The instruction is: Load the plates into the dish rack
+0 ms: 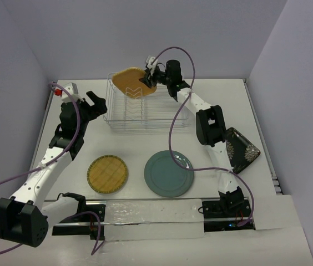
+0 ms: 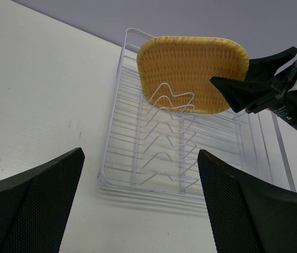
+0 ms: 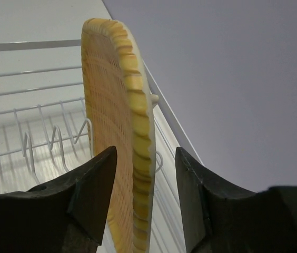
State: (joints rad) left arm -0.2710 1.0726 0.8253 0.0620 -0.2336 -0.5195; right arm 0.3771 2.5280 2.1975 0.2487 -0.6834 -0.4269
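The orange-tan plate [image 1: 130, 81] stands on edge in the far slot of the wire dish rack [image 1: 145, 117]. My right gripper [image 1: 149, 83] is open, one finger on each side of the plate's right edge [image 3: 121, 105], with a gap showing on at least one side. My left gripper [image 1: 91, 104] is open and empty, above the table left of the rack [image 2: 154, 153]. The yellow grid plate [image 1: 107, 173] and the teal plate [image 1: 168, 173] lie flat on the near table. The dark floral plate [image 1: 245, 151] lies at the right, partly behind the right arm.
The rack's wavy dividers [image 2: 169, 132] in front of the orange plate hold nothing. A purple cable [image 1: 173, 119] loops from the right arm over the rack's right end. Walls close in the table at the back and both sides.
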